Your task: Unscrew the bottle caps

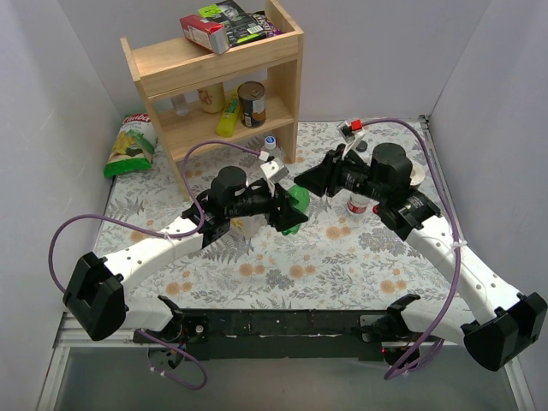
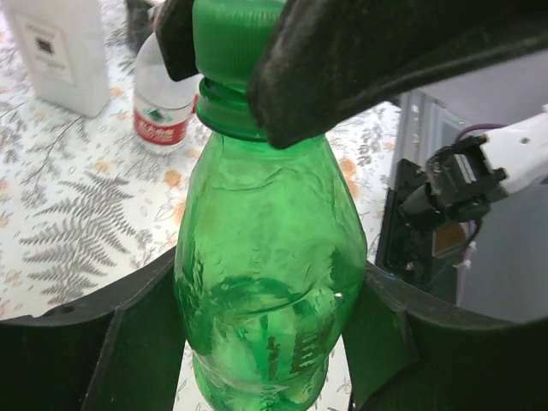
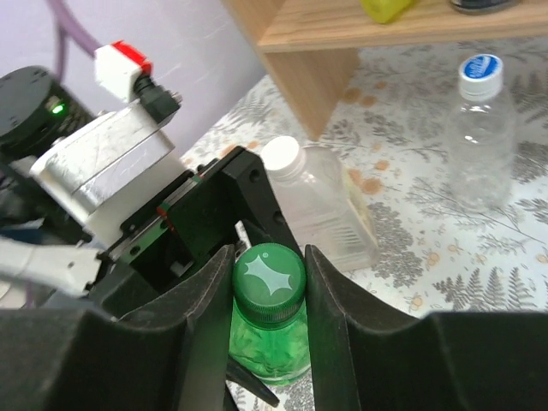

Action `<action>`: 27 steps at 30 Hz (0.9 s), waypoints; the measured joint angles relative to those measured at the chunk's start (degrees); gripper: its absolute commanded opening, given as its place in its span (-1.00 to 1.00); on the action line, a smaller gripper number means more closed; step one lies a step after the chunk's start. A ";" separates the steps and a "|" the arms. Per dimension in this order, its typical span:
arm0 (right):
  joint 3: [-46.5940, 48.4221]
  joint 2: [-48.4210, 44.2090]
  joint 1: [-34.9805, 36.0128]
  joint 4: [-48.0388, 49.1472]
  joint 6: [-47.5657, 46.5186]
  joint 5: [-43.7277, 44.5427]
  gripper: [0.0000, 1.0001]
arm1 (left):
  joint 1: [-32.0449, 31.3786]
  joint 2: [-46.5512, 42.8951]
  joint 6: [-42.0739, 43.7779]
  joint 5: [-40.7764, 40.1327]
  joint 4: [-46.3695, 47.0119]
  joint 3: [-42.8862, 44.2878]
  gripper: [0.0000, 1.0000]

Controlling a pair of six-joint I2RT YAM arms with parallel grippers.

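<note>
left gripper (image 1: 281, 208) clamped on green bottle (image 2: 270, 257) body, just in front of the wooden shelf (image 1: 214, 64). right gripper (image 3: 270, 257) pinched onto its green cap (image 3: 269, 281), fingers touching both sides. cap on neck.

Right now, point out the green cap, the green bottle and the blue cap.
green cap (image 3: 269, 285): right wrist view, centre of its flat top.
green bottle (image 2: 270, 257): left wrist view, middle of its body.
blue cap (image 3: 480, 71): right wrist view, its top face.
</note>
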 measured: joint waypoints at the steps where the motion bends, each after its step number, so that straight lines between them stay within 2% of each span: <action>1: -0.11 -0.09 -1.22 0.50 0.20 -3.08 -0.51 | 0.09 0.00 -0.17 1.16 0.70 0.00 -0.27; 7: -1.77 -1.01 -7.08 8.24 1.95 -21.94 -0.52 | 0.87 0.02 -2.62 11.58 5.42 0.00 -0.28; 12: -3.39 -1.90 -8.70 16.24 4.81 -31.89 -0.53 | 0.98 0.26 -5.07 20.26 9.68 0.00 -0.28; 19: -4.02 -1.99 -9.14 23.06 6.86 -39.58 -0.53 | 0.98 0.94 -6.73 26.93 13.70 0.00 -0.29; 25: -4.76 -2.05 -9.25 26.43 7.50 -42.58 -0.52 | 0.90 1.36 -7.02 29.11 14.67 0.00 -0.29; 27: -4.92 -2.05 -9.27 26.97 7.52 -43.04 -0.46 | 0.85 1.44 -7.02 29.42 14.84 0.00 -0.29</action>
